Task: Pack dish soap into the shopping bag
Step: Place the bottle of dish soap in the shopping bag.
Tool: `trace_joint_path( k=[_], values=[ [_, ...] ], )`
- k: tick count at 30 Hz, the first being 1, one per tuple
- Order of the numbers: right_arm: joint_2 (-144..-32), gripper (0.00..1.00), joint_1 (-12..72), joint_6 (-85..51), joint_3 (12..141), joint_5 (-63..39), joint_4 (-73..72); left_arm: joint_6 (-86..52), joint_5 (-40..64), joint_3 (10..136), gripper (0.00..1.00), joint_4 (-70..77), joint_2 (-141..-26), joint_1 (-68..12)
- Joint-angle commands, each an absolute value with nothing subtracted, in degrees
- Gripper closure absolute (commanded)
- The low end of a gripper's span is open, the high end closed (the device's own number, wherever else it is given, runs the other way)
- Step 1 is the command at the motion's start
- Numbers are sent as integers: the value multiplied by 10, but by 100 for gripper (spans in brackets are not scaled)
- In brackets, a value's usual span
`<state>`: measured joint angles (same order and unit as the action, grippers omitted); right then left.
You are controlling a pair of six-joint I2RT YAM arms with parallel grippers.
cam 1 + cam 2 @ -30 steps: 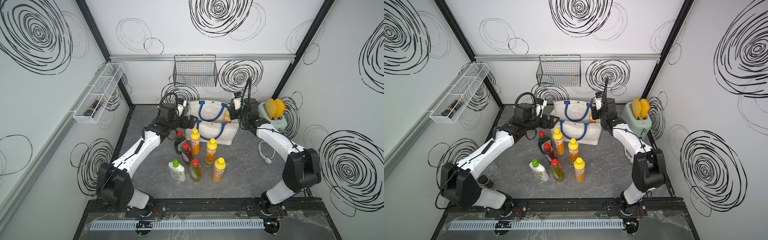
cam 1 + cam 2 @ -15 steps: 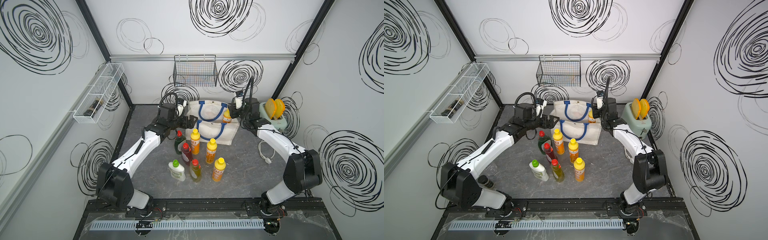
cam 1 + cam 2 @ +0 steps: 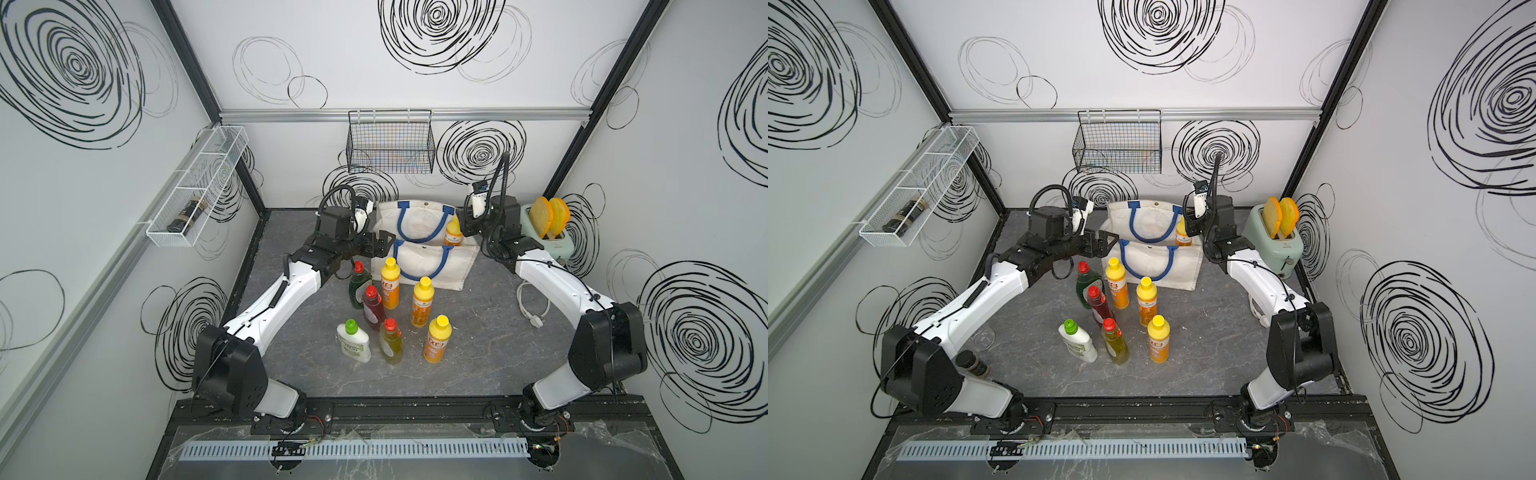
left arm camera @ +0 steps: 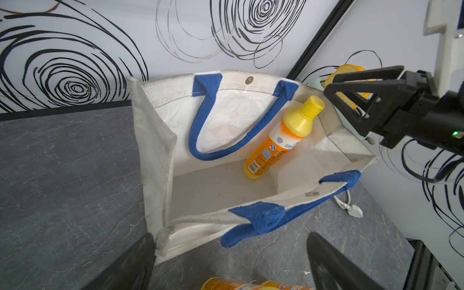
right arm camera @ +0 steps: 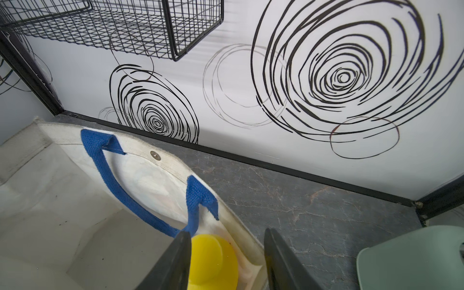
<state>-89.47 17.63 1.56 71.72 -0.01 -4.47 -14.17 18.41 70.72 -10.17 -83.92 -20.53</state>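
In the shopping bag, the orange bottle now leans released, right gripper fingers spread off it. Left gripper fingers gape empty (seven bottles to go).

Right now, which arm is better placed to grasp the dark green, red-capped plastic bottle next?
Left. The left end effector hovers near the dark green bottle; the right end effector is over the orange yellow-capped bottle inside the off-white canvas tote.

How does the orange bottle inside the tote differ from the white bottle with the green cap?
The orange bottle has a yellow cap; the white bottle has a green one. The orange bottle sits inside the canvas tote; the white bottle stands on the table. Both are small plastic bottles.
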Motion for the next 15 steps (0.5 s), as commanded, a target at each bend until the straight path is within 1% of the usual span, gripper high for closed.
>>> trace_joint_path(
  k=[1, 6, 10, 15],
  values=[
    [-871, 46, 182, 23, 720, 5, -37, -137, 190, 711, 4, -81, -831, -208],
    [-848, 42, 192, 24, 736, 6, -3, -136, 185, 710, 4, -81, -831, -208],
    [-813, 34, 205, 24, 753, 5, 44, -135, 185, 714, 4, -85, -831, -208],
    [-762, 27, 236, 24, 764, 14, 111, -141, 197, 715, 4, -81, -813, -208]
  ],
)
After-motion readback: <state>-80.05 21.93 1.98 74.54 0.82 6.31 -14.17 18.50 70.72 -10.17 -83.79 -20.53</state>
